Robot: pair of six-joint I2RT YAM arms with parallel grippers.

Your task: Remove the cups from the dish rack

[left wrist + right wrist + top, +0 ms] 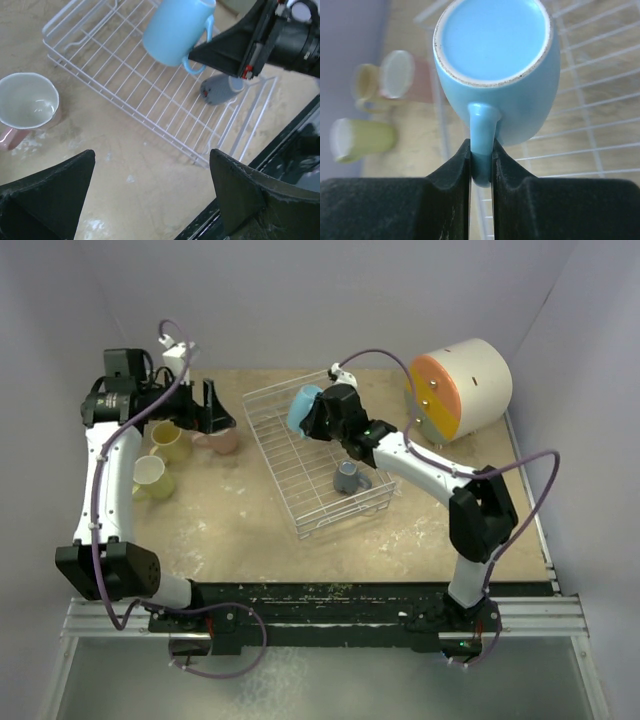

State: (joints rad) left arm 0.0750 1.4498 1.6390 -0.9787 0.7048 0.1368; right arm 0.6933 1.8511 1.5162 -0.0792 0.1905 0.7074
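Observation:
My right gripper (481,145) is shut on the handle of the light blue cup (497,65), holding it base toward the camera above the dish rack (600,100). From above, this cup (303,408) hangs over the far left part of the rack (290,470). A grey-blue cup (348,478) lies inside the rack near its front right. The pink cup (222,440), cream-yellow cup (170,442) and lime green cup (152,478) stand on the table left of the rack. My left gripper (151,155) is open and empty beside the pink cup (25,107).
A round cream-and-orange drawer unit (460,390) sits at the back right corner. The black rail (350,595) marks the table's near edge. Walls close in the left, back and right sides.

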